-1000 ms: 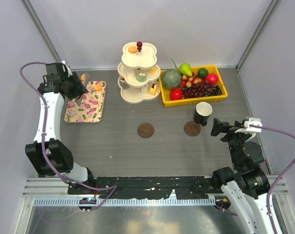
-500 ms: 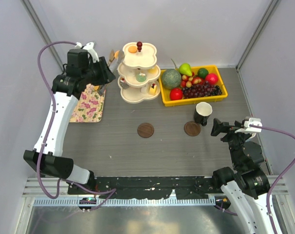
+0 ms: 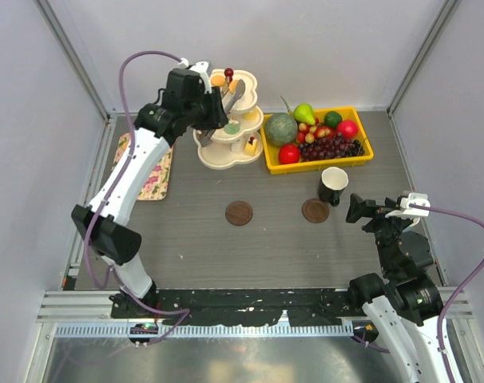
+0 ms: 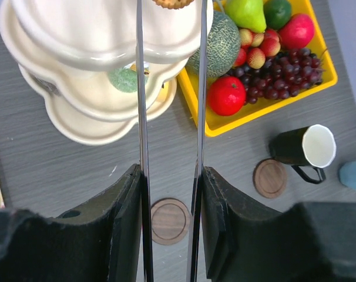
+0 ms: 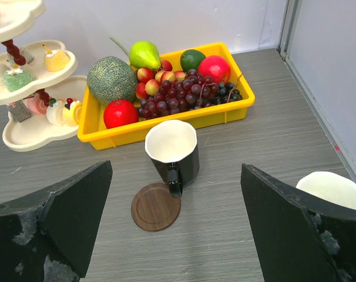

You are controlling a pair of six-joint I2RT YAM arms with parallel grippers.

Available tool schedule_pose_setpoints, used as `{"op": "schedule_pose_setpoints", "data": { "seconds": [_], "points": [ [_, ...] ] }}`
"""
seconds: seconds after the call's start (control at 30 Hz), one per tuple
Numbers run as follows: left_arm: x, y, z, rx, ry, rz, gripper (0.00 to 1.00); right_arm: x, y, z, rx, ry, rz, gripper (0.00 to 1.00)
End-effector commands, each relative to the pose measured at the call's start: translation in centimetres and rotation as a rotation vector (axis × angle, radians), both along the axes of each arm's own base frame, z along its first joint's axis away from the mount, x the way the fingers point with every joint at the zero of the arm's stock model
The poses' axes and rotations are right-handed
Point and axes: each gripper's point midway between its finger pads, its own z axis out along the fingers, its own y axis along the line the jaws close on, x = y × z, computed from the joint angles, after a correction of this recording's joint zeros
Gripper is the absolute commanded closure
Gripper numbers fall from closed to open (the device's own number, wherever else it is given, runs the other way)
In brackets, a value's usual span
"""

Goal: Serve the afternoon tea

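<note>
Afternoon tea looks partly served. Far out to the left of the tongs, the flowered tray point(image 3: 159, 182) lies largely under the left arm, so I cannot tell whether any sweet is left on it. The left gripper point(image 4: 170, 173) is clamped on metal tongs point(image 4: 140, 88), whose tips pinch an orange tart point(image 4: 173, 3) over the top tier of the three-tier stand point(image 3: 220, 164). A second tart point(image 3: 218, 80) lies on that tier just left of the tips, and a pale green piece point(image 4: 126, 79) and a yellow cake wedge point(image 5: 56, 59) sit on tiers below them. The pinched tart is not yet set down, and the wrist view crops it, so contact with the tier cannot be judged. Right of the tongs, the yellow fruit tray point(image 5: 225, 113) plays no part. One wooden coaster point(image 3: 239, 213) lies bare between the two tools. The right gripper point(image 3: 355, 209) stands spread wide and empty. The black mug point(image 5: 172, 150) is just ahead of its fingers, beside the other coaster point(image 5: 155, 207) rather than on it. The white-and-blue mug point(image 5: 332, 189), outside its right finger, is mostly cropped. Both mugs probably remain to be placed.
</note>
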Motion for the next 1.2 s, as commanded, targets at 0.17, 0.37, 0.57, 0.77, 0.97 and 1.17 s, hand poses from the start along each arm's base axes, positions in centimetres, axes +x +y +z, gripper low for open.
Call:
{"op": "schedule_pose_setpoints", "data": {
  "seconds": [0.17,0.37,0.57,0.77,0.97,1.17],
  "points": [
    [2.8,-2.1,1.1,0.053,-0.084,0.004,0.6,0.0,-0.1,1.1,0.006,-0.042,-0.007,0.02],
    [3.3,-1.8,-0.8,0.096,-0.045,0.021,0.55,0.0,-0.1,1.1,0.006,-0.042,-0.007,0.02],
    [2.9,-2.2,-0.8,0.095,-0.04,-0.005,0.44,0.0,-0.1,1.1,0.006,-0.042,-0.006,0.02],
    [2.0,-2.4,0.7,0.066,-0.063,-0.028,0.43,0.0,-0.1,1.2,0.005,-0.043,-0.007,0.02],
    [0.1,-0.8,3.8,0.047,-0.128,-0.001,0.49,0.0,-0.1,1.2,0.007,-0.043,-0.007,0.02],
    [-2.0,1.6,5.3,0.021,-0.165,0.026,0.5,0.0,-0.1,1.2,0.008,-0.046,-0.006,0.02]
  ]
}}
